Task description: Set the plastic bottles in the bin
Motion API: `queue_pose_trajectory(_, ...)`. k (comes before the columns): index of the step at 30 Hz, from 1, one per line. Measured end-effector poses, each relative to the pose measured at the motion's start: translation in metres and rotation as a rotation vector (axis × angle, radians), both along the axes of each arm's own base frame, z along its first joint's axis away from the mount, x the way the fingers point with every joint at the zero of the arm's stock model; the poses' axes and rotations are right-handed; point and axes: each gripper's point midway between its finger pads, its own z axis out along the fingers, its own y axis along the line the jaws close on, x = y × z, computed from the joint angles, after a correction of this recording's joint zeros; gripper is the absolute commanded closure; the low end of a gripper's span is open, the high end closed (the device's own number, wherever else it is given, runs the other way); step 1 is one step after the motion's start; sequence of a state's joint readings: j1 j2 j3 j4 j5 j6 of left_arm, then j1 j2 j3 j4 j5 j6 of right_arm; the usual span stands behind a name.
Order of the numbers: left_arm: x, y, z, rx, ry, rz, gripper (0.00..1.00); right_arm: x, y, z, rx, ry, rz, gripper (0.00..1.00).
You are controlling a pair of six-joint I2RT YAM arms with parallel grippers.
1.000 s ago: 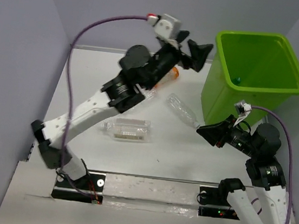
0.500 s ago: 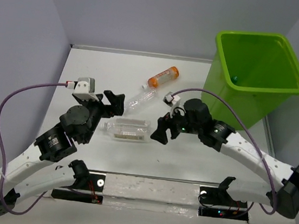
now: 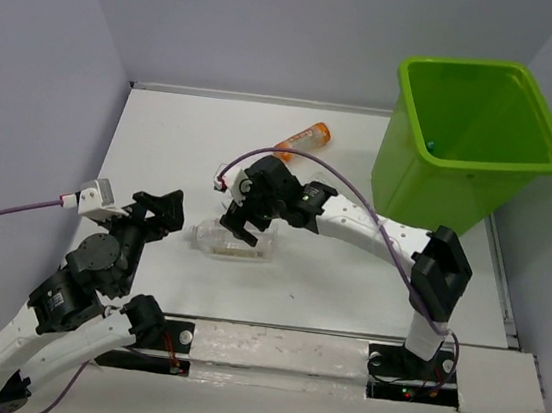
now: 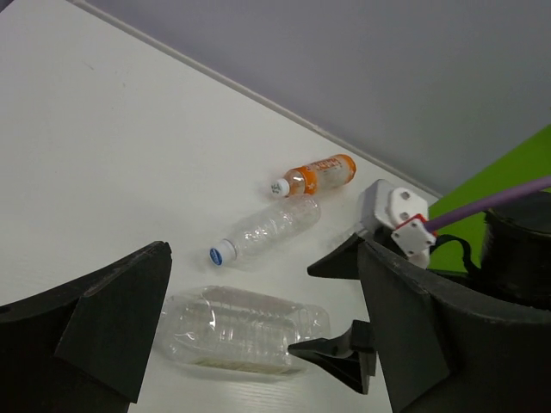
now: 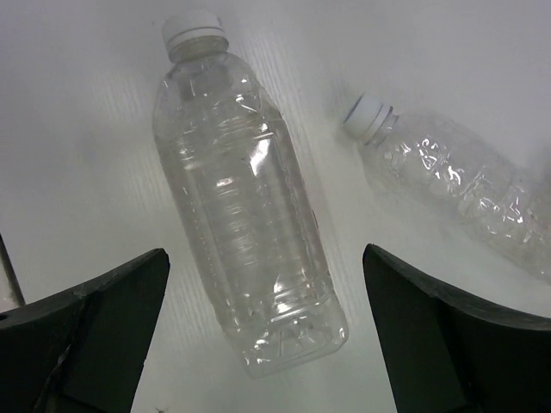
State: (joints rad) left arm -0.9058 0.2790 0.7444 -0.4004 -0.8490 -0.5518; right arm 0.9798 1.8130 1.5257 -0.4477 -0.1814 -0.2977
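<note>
A large clear bottle [image 3: 236, 243] lies flat in the middle of the table. My right gripper [image 3: 244, 225] hovers open over its base end, one finger on each side [image 5: 263, 258]; whether it touches I cannot tell. A slim clear bottle [image 4: 267, 232] lies just beyond, mostly under the right arm in the top view. Farther back lies an orange bottle [image 3: 304, 140] with a white cap. The lime-green bin [image 3: 476, 151] stands at the back right, something small and green inside. My left gripper [image 3: 163, 211] is open and empty, left of the large bottle [image 4: 245, 331].
The right arm [image 3: 374, 229] stretches across the table from its base at the near right. A purple cable [image 3: 292, 158] loops over it. Walls close the table at the back and left.
The right arm swung left from beside the bin to over the large clear bottle, and its jaws widened. The left arm drew back from the far side to the near left.
</note>
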Motion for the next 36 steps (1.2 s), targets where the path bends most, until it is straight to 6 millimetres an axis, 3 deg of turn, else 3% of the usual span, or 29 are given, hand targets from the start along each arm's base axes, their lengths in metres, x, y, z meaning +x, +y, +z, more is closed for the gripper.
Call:
queue_pose_trajectory(8, -0.01, 0.013, 0.005, -0.044, -0.038, 0.004, 0.01, 0.015, 0.029, -0.034, -0.12, -0.001, 0.079, 0.0)
queue_pose_trajectory(14, -0.013, 0.017, 0.007, -0.058, -0.056, 0.003, 0.01, 0.003, 0.031, -0.061, -0.188, 0.036, 0.125, 0.0)
queue_pose_trajectory(27, -0.013, 0.017, 0.007, -0.05, -0.058, 0.001, 0.01, -0.017, 0.034, -0.07, -0.208, 0.075, 0.171, 0.0)
queue_pose_trajectory(36, -0.013, 0.017, 0.006, -0.047, -0.056, 0.0, 0.01, -0.041, 0.03, -0.09, -0.247, 0.126, 0.207, 0.0)
